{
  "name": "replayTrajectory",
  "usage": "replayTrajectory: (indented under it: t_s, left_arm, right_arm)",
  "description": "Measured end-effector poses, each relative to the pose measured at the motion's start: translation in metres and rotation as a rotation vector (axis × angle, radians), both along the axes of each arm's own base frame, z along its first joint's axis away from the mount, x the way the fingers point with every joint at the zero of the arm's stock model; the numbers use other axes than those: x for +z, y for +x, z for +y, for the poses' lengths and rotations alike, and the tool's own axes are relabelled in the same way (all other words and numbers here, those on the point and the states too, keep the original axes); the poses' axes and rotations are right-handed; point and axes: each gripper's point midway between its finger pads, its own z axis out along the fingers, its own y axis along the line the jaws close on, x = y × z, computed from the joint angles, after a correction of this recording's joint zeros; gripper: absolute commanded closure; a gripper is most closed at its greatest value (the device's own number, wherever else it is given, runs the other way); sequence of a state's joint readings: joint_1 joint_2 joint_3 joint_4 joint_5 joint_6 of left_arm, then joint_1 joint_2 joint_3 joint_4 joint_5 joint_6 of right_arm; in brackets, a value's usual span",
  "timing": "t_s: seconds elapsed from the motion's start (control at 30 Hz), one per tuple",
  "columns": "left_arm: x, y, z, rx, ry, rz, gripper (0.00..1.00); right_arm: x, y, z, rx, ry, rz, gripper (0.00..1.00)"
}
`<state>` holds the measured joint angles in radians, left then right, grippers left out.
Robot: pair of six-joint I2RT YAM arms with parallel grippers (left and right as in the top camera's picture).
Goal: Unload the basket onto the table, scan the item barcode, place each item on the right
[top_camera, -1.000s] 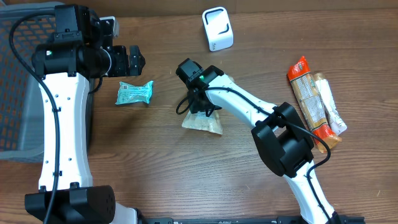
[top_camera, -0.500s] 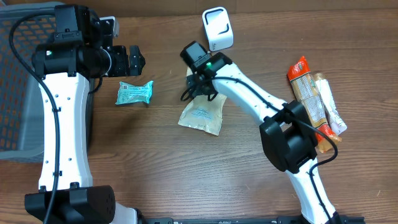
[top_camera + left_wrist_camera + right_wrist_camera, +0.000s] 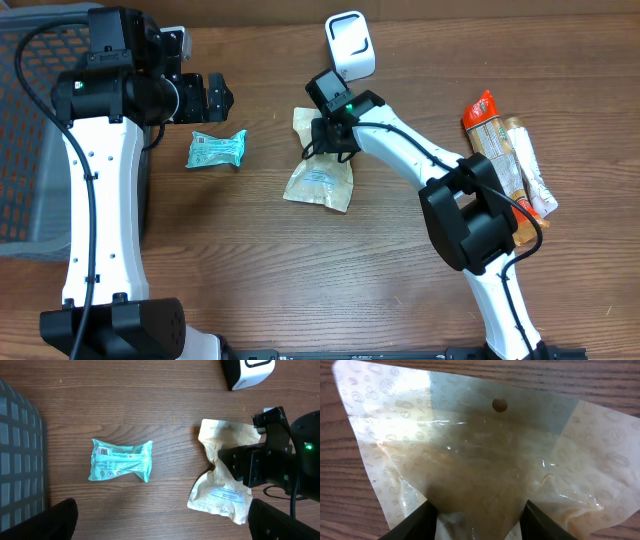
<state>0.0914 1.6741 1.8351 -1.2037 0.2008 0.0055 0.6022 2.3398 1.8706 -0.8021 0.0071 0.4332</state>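
Tan pouch [image 3: 485, 460] between end effector fingers [image 3: 410, 527]

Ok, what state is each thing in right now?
left gripper: open, empty
right gripper: shut on beige pouch
beige pouch: pinched mid-body, creased
teal packet: flat on table, untouched
scanner: upright, apart from pouch
orange snack pack: flat, beside white pack

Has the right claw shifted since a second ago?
Yes. The right claw has moved up the overhead view, toward the white scanner, taking the tan pouch it grips along.
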Motion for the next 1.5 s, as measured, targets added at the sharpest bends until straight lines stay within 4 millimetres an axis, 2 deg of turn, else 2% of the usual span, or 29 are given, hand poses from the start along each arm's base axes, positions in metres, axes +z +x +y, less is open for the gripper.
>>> replayTrajectory:
  t_s: [0.07,0.27,0.4,0.6,0.67,0.77,0.8,0.83,0.87,0.97,1.1,1.27,1.37,1.5]
  left_arm:
    - [0.000,0.000,0.000,0.000,0.000,0.000,0.00]
    - [0.000,0.000,0.000,0.000,0.000,0.000,0.00]
    - [0.000,0.000,0.000,0.000,0.000,0.000,0.01]
    - [0.000,0.000,0.000,0.000,0.000,0.000,0.00]
    - [0.000,0.000,0.000,0.000,0.000,0.000,0.00]
    - [0.000,0.000,0.000,0.000,0.000,0.000,0.00]
    - [0.000,0.000,0.000,0.000,0.000,0.000,0.00]
    - [0.000,0.000,0.000,0.000,0.000,0.000,0.01]
    - [0.000,0.000,0.000,0.000,0.000,0.000,0.00]
    - [0.000,0.000,0.000,0.000,0.000,0.000,0.00]
    - [0.000,0.000,0.000,0.000,0.000,0.000,0.01]
    - [0.000,0.000,0.000,0.000,0.000,0.000,0.00]
    - [0.000,0.000,0.000,0.000,0.000,0.000,0.00]
    - [0.000,0.000,0.000,0.000,0.000,0.000,0.01]
  right_arm:
    - [-0.001,-0.001,0.000,-0.001,0.009,-0.010,0.56]
    - [-0.001,-0.004,-0.001,-0.007,0.029,-0.005,0.83]
    - [0.002,-0.010,-0.001,-0.002,0.043,0.039,0.95]
    - [0.011,-0.022,0.000,0.054,0.126,0.193,0.96]
    - [0.023,-0.021,0.001,0.090,0.186,0.234,0.96]
    - [0.052,-0.009,-0.005,0.110,0.254,0.237,0.96]
    - [0.061,-0.003,-0.008,0.110,0.266,0.223,0.91]
    - [0.072,0.004,-0.012,0.108,0.277,0.201,0.66]
    - [0.080,0.013,-0.022,0.098,0.272,0.177,0.54]
    - [0.074,0.013,-0.035,0.105,0.228,0.180,0.28]
    - [0.060,0.010,-0.026,0.158,0.182,0.150,0.00]
    - [0.025,-0.010,0.004,0.240,0.036,0.081,0.00]
    - [0.011,-0.021,0.023,0.285,-0.033,0.024,0.00]
    - [0.000,-0.025,0.031,0.308,-0.101,-0.035,0.00]
